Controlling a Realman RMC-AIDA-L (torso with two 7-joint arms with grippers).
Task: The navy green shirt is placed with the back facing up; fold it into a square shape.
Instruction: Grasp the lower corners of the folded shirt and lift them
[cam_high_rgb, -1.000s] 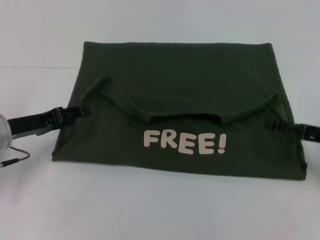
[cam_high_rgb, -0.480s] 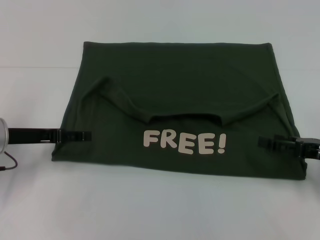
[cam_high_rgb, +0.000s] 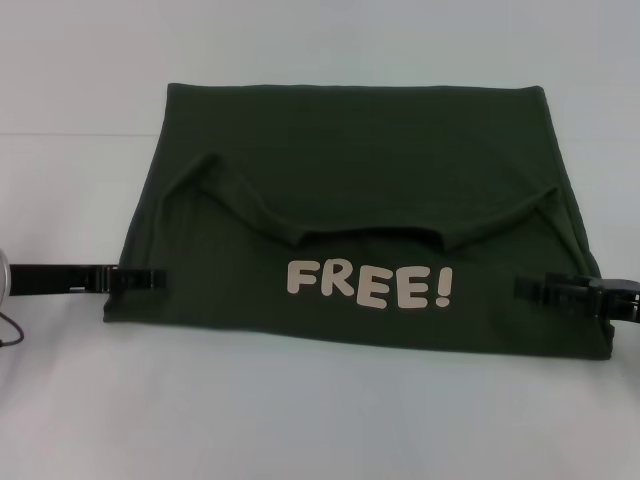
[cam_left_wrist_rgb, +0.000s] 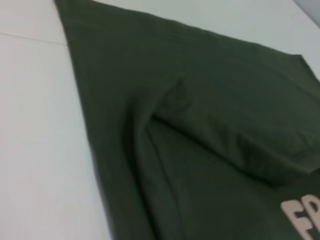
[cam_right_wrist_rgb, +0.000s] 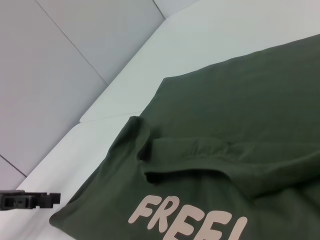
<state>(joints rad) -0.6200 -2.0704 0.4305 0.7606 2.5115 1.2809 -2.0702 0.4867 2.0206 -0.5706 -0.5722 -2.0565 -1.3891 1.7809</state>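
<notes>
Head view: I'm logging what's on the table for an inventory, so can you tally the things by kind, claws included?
Shirts: 1, the navy green shirt, partly folded, with FREE! lettering showing
Claws: 2, the left claw at the shirt's left edge and the right claw at its right edge
Tables: 1, the white table
Total: 4

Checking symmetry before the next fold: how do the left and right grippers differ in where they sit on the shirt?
The left gripper sits at the shirt's left edge, barely overlapping the fabric; the right gripper reaches further in over the cloth. The left sits slightly higher in the head view than the right. Both lie low, level with the FREE! print.
</notes>
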